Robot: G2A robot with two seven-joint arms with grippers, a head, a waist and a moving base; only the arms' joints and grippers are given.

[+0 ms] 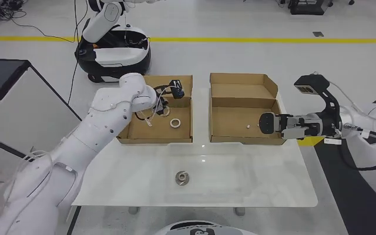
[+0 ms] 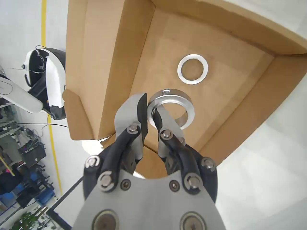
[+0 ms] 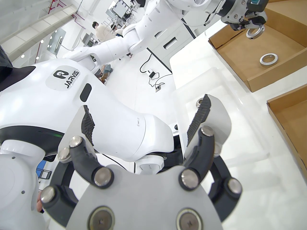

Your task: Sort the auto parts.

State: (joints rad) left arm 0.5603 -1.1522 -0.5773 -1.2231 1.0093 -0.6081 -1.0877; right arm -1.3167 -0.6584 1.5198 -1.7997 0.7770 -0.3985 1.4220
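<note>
My left gripper (image 2: 150, 106) hangs over the left cardboard box (image 1: 134, 134), shut on a thick metal collar ring (image 2: 170, 106), one finger inside the ring and one outside. The same ring (image 3: 255, 32) dangles from that gripper in the right wrist view. A flat metal ring (image 2: 193, 68) lies on the box floor below it, toward the box's right side (image 1: 175, 123). My right gripper (image 3: 146, 111) is open and holds nothing; it sits at the right box's (image 1: 235, 89) front right corner (image 1: 268, 123). A small pale part (image 1: 248, 125) lies inside that box.
A round metal part (image 1: 183, 177) rests on the white table (image 1: 252, 182) in front of the boxes, near the middle. Both boxes have raised flaps at the back. Another robot's base (image 1: 114, 56) stands on the floor beyond the table.
</note>
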